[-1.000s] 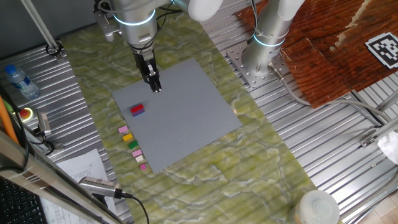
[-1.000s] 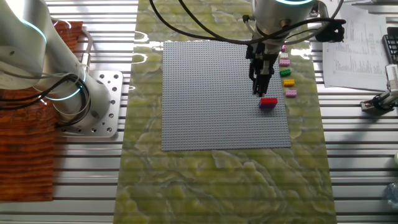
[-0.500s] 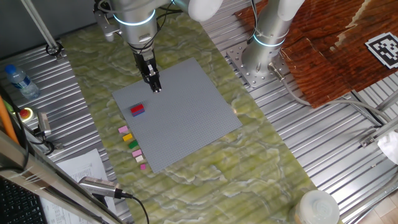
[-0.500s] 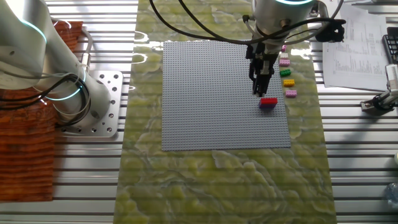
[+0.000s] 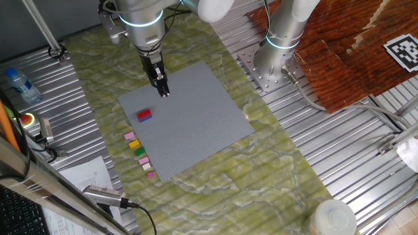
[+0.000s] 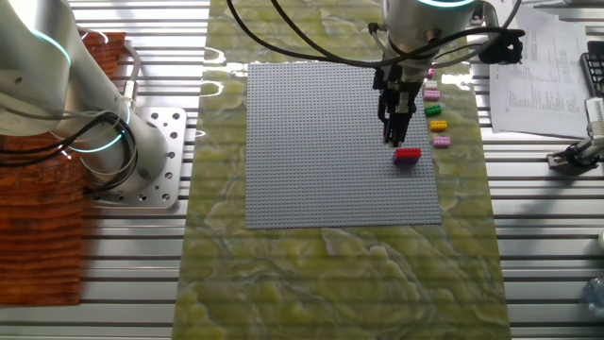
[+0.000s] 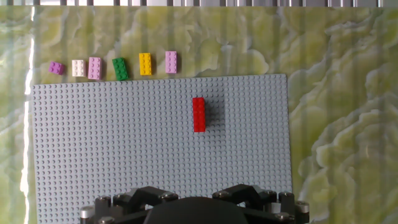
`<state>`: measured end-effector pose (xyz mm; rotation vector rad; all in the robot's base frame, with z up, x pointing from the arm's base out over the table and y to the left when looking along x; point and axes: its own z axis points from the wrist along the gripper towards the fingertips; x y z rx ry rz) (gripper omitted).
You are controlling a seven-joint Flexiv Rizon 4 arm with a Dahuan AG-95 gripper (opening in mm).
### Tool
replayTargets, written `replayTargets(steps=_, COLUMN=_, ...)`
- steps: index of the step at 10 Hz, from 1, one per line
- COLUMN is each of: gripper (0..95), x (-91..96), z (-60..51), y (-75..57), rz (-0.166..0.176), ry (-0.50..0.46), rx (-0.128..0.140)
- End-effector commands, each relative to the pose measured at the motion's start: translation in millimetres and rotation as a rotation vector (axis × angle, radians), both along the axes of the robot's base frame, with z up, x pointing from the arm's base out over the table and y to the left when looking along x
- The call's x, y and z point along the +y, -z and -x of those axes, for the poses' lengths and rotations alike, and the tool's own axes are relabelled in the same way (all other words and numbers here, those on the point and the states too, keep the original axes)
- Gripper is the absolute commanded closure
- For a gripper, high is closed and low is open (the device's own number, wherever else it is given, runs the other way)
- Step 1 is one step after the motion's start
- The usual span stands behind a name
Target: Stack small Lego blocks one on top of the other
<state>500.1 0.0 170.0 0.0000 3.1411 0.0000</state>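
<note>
A red Lego block sits on a purple one on the grey baseplate, near its left edge. It also shows in the other fixed view and the hand view. A row of loose blocks lies on the mat beside the plate: magenta, white, pink, green, yellow, pink. My gripper hangs over the plate a little behind the red block. Its fingers are wide open with nothing between them. The hand view shows them on both sides of its dark body.
A second arm's base stands right of the plate beside a wood-patterned board. A water bottle and a red button are at the left, papers beyond the loose blocks, and a white tub at the front.
</note>
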Motion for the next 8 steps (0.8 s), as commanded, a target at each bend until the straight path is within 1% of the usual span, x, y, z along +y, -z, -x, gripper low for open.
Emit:
replayTargets(steps=1, gripper=95.0, x=0.0, z=0.1, y=0.0, rz=0.0, ry=0.0, rx=0.0)
replayTargets(steps=2, gripper=95.0, x=0.1, z=-0.2, y=-0.3, rz=0.029, ry=0.022, rx=-0.017)
replayTargets(steps=8, gripper=95.0, x=0.6, z=-0.9, y=-0.9, rz=0.028, ry=0.024, rx=-0.015)
